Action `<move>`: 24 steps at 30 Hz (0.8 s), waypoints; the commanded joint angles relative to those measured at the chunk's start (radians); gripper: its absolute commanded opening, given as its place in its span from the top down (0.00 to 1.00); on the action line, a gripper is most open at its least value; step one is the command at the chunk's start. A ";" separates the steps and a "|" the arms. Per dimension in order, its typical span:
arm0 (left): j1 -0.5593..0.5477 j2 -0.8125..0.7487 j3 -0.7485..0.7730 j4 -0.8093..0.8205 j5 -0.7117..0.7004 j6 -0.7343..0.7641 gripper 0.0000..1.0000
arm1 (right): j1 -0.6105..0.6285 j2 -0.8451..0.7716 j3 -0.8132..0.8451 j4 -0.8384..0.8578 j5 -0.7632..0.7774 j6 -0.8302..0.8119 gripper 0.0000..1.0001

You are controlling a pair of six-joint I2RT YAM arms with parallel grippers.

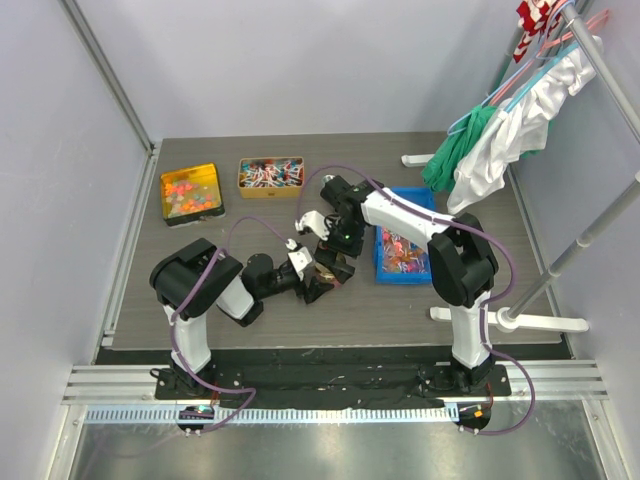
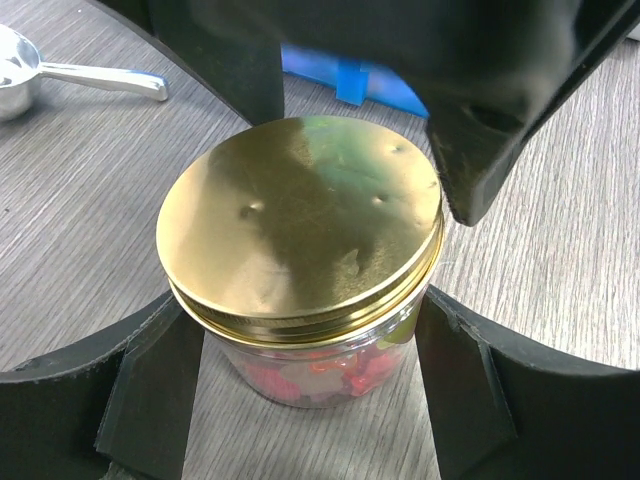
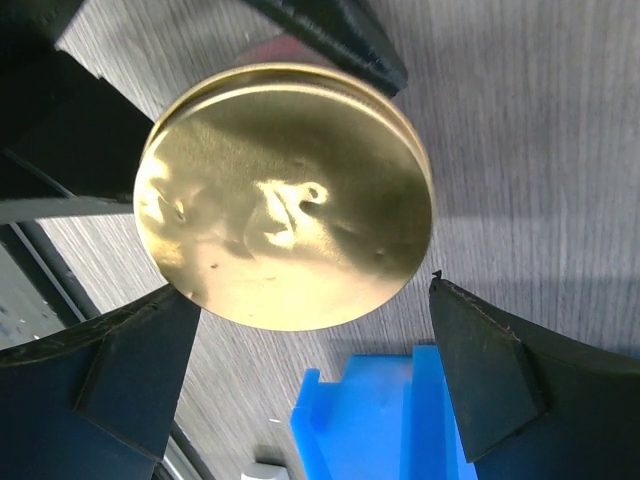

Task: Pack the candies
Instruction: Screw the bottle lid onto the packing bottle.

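left gripper: we are seeing its black fingers pressing both sides of the jar just under the lid, clamped on it
jar: standing upright on the grey wood-grain table, mid-table between the two arms
candies: red and orange pieces are showing through the clear glass, so they are already inside the jar
lid: gold metal, sitting flat on the jar mouth, showing small dents and glare patches
right gripper: hanging over the lid with jaws wide apart; we cannot tell if the fingers are touching the rim
scoop: silver, lying on the table beyond the jar
blue bin: sitting just right of the jar, partly under the right arm, holding wrapped candies
orange tray: sitting far left, holding gummy candies
yellow tin: sitting beside the orange tray, holding more red, blue and white wrapped pieces
garments: hanging on a rack at far right
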 commanded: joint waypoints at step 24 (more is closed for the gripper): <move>-0.005 0.008 0.009 0.203 0.012 0.011 0.43 | -0.190 -0.125 -0.062 -0.029 -0.131 -0.128 0.00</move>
